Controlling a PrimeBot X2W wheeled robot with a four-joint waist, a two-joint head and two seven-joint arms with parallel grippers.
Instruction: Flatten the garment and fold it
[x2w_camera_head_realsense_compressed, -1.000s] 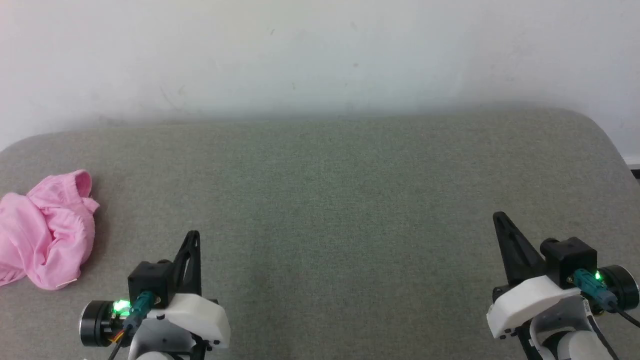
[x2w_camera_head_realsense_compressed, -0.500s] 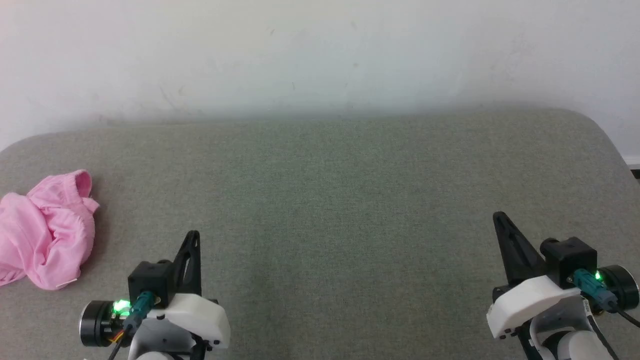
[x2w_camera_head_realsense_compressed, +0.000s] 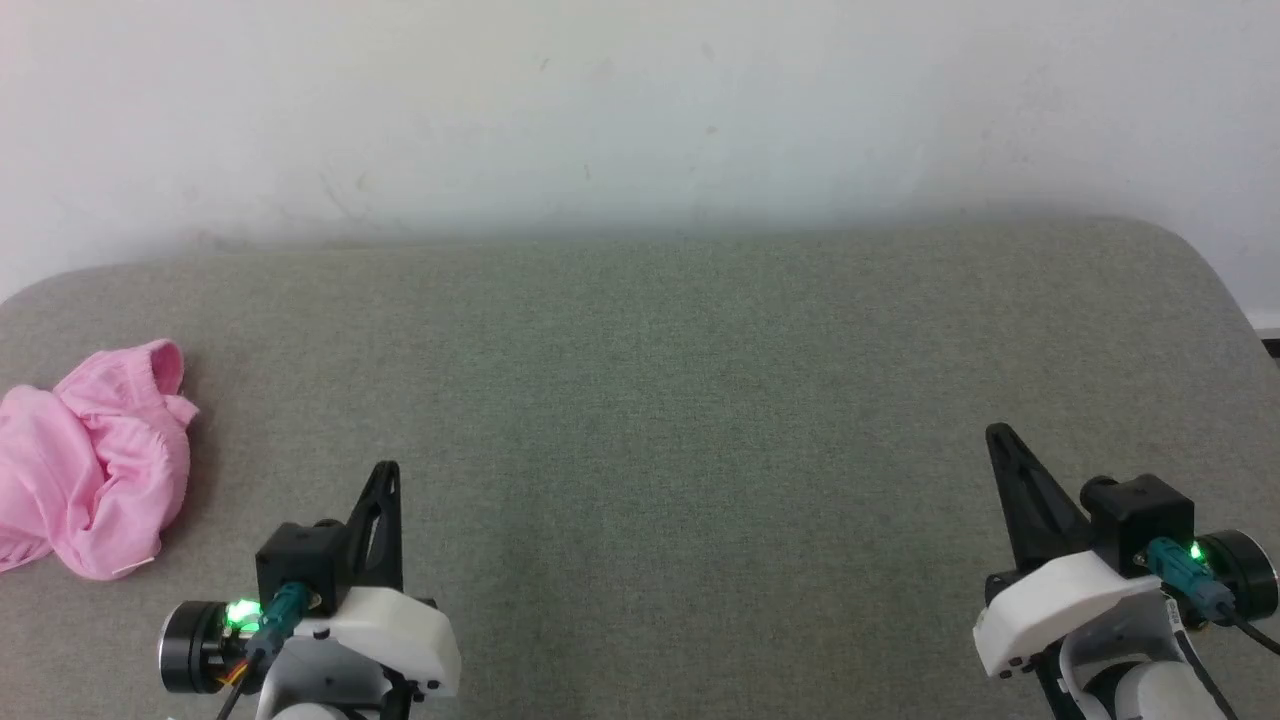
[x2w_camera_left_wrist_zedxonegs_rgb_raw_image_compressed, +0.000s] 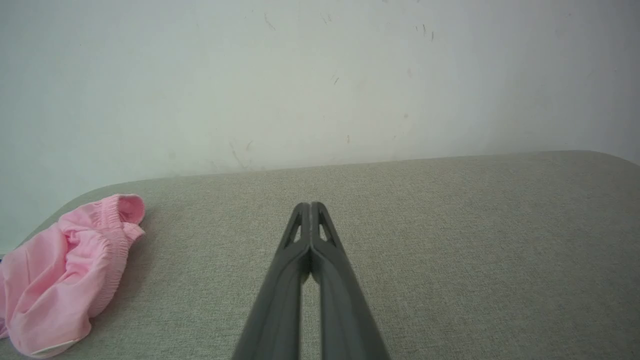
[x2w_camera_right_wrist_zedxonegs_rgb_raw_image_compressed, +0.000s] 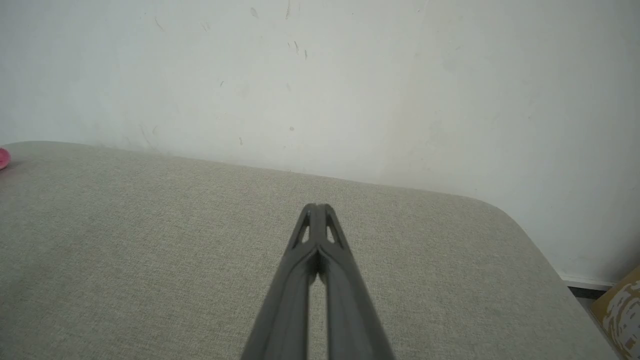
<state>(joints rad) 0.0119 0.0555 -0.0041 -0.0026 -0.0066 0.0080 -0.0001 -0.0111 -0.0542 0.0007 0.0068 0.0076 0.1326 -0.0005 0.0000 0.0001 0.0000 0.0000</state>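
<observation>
The garment (x2w_camera_head_realsense_compressed: 90, 465) lies crumpled in a light pink heap at the far left of the grey cushioned surface, its gathered waistband (x2w_camera_left_wrist_zedxonegs_rgb_raw_image_compressed: 112, 220) turned up toward the wall. A sliver of pink garment (x2w_camera_right_wrist_zedxonegs_rgb_raw_image_compressed: 3, 158) shows at the left edge of the right wrist view. My left gripper (x2w_camera_head_realsense_compressed: 385, 470) sits at the lower left, shut and empty, to the right of the heap and apart from it; its fingertips (x2w_camera_left_wrist_zedxonegs_rgb_raw_image_compressed: 311, 206) press together. At the lower right my right gripper (x2w_camera_head_realsense_compressed: 995, 432) is shut on nothing, fingertips (x2w_camera_right_wrist_zedxonegs_rgb_raw_image_compressed: 316, 206) touching.
The grey fabric surface (x2w_camera_head_realsense_compressed: 660, 400) runs wide between the arms, with rounded corners at the back left and back right. A white wall (x2w_camera_head_realsense_compressed: 640, 110) stands right behind it. Past the right edge sits a cardboard box (x2w_camera_right_wrist_zedxonegs_rgb_raw_image_compressed: 620, 310) on the floor.
</observation>
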